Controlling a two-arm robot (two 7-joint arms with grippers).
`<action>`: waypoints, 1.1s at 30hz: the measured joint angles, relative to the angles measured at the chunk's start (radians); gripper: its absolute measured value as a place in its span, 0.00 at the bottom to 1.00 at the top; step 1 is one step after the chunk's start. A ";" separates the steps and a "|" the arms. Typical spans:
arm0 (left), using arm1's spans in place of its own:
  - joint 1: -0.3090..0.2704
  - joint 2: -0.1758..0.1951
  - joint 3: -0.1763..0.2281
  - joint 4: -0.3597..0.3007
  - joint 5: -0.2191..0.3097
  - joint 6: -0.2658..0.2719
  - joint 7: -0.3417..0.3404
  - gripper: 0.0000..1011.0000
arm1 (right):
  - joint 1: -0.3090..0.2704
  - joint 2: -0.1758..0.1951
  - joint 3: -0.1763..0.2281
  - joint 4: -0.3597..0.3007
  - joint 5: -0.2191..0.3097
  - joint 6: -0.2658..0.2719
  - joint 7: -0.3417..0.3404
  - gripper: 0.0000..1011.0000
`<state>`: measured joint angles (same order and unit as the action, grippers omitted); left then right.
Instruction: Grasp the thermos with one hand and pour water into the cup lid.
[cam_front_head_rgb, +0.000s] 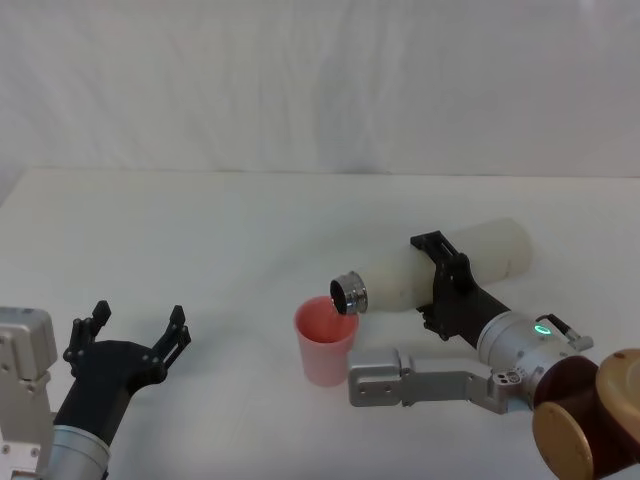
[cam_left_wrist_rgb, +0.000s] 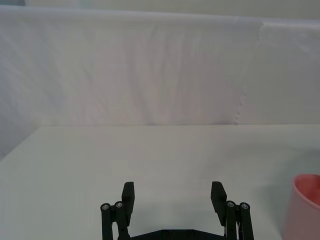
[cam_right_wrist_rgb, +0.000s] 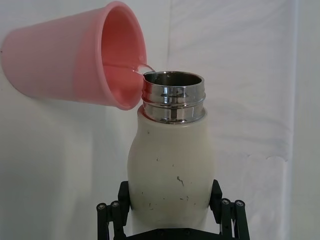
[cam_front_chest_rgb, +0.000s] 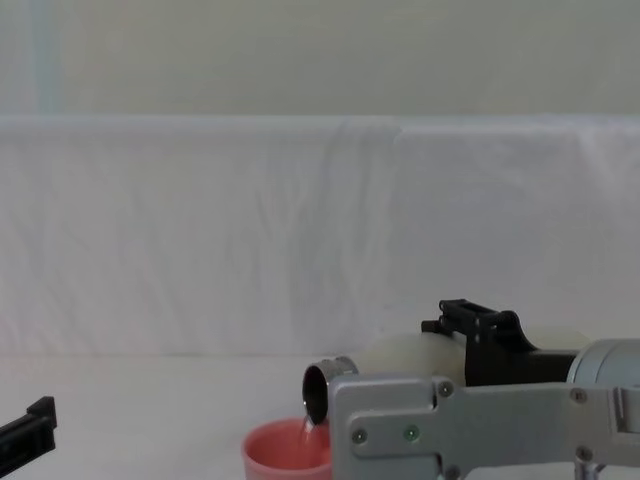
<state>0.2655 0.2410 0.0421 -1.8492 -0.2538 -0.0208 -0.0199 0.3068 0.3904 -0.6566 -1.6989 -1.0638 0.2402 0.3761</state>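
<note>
Now the right pincer (cam_front_head_rgb: 440, 285) is clamped round the thermos (cam_front_head_rgb: 450, 262), its black fingers (cam_right_wrist_rgb: 216, 192) pressed against both sides of the cream body, about midway along it. The thermos lies tipped almost level in that grip, base out beyond the pincer toward the far right, steel neck (cam_front_head_rgb: 350, 293) reaching out from it to the left. That neck hangs over the rim of the cup (cam_front_head_rgb: 325, 340), which stands upright on the white counter (cam_front_head_rgb: 200, 230), just left of and below the pincer. A thin thread of water (cam_right_wrist_rgb: 137, 69) runs from the lip of the neck into the cup (plainest from the right wrist, faint from the chest).

Well to the left, the left pincer (cam_front_head_rgb: 135, 325) hovers low near the counter, spread wide with nothing between its fingers (cam_left_wrist_rgb: 128, 192). The cup sits off to its right, well apart from it, with bare counter between.
</note>
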 joint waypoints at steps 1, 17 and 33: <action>0.000 0.000 0.000 0.000 0.000 0.000 0.000 0.99 | 0.001 0.000 0.000 0.000 -0.001 0.000 0.000 0.95; 0.000 0.000 0.000 0.000 0.000 0.000 0.000 0.99 | 0.001 -0.001 0.002 -0.001 -0.005 0.006 0.002 0.95; 0.000 0.000 0.000 0.000 0.000 0.000 0.000 0.99 | 0.007 0.002 0.004 -0.003 -0.005 0.006 0.009 0.95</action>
<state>0.2655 0.2410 0.0421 -1.8492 -0.2538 -0.0208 -0.0199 0.3141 0.3922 -0.6530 -1.7019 -1.0683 0.2464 0.3853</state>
